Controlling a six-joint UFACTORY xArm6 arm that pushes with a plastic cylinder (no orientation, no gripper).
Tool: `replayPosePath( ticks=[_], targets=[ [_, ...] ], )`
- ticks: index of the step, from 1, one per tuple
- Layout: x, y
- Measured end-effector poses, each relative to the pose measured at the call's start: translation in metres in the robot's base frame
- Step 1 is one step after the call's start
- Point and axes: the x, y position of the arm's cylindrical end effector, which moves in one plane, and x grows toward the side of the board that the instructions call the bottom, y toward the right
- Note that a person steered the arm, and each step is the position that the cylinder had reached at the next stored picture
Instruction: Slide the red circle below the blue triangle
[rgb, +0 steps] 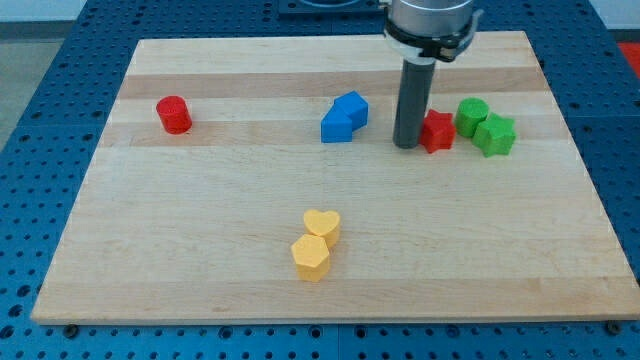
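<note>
Right now my tip (406, 146) rests on the pale wooden board (200, 270), touching the red star block's (437, 131) left side and holding nothing; the red cylinder block (174, 114) sits far at the view's left, well apart from the blue blocks (344, 116); crossing over, I risk shunting those blue blocks, since they lie between.

i have one view only, from above and in front of the wooden board (340, 290), tilted down at it. it sits close enough that the board nearly fills the frame, with blue perforated table (40, 80) at the edges. the arm enters from the view's top.
</note>
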Motion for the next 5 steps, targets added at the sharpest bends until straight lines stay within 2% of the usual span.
replayPosePath(
  ticks=[2,4,5],
  targets=[
    [0.0,0.016],
    [0.037,-0.097],
    [0.039,-0.166]
  ],
)
